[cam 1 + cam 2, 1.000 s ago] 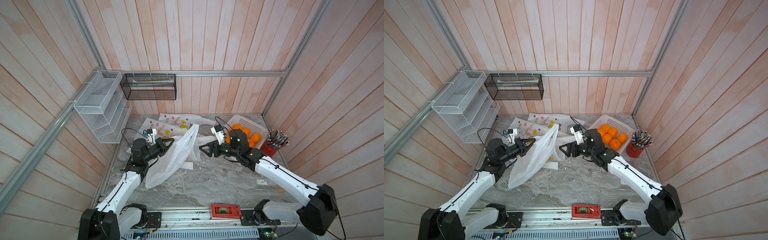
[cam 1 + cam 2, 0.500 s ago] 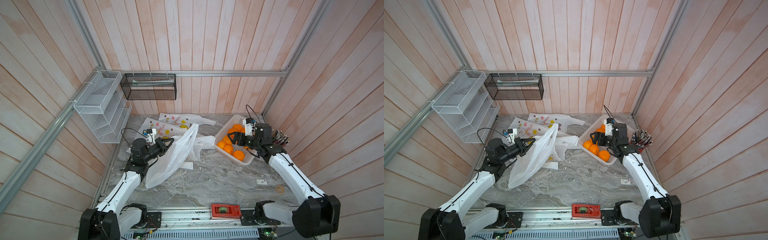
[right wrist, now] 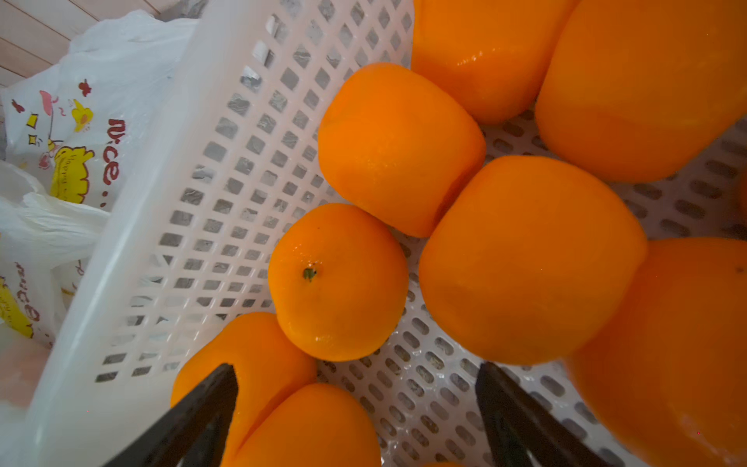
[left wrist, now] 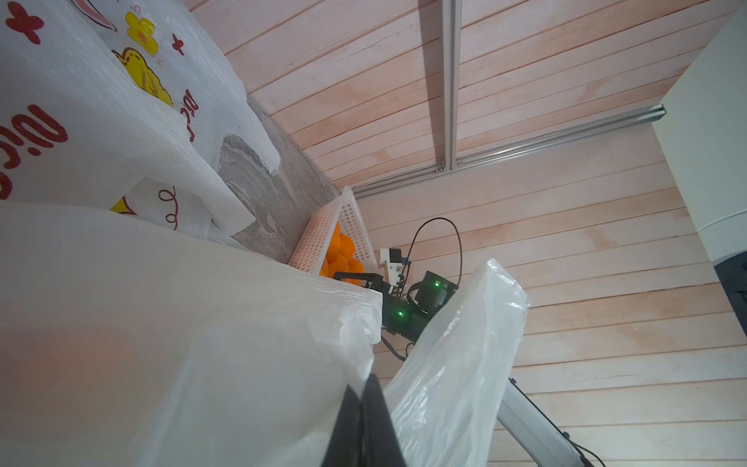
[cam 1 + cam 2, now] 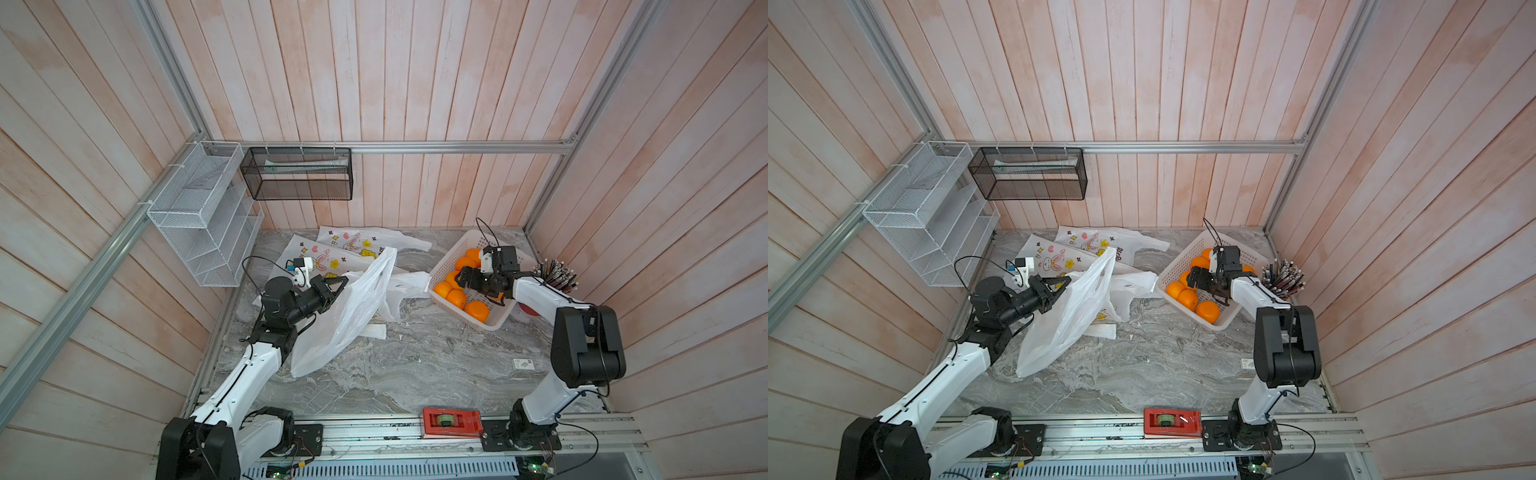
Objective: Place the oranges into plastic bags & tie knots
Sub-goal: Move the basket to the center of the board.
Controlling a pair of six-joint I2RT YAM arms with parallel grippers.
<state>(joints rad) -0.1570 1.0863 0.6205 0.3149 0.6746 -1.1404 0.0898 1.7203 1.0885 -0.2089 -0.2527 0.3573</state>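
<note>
Right wrist view alone shows the right pincer (image 3: 357, 368) spread wide and empty over about eight oranges (image 3: 339, 283) in the basket (image 3: 226, 182). Left wrist view shows the left pincer (image 4: 366, 394) clamped on one bag (image 4: 182, 323) rim. In both top views the left arm (image 5: 249, 374) stretches forward, holding that rim above the counter (image 5: 415, 365), and the right arm (image 5: 540, 295) folds over the basket.

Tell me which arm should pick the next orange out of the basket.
Right. The right gripper hangs over the oranges in the white basket, jaws open and empty. The left gripper is shut on the plastic bag, holding it raised, so it is not free.
</note>
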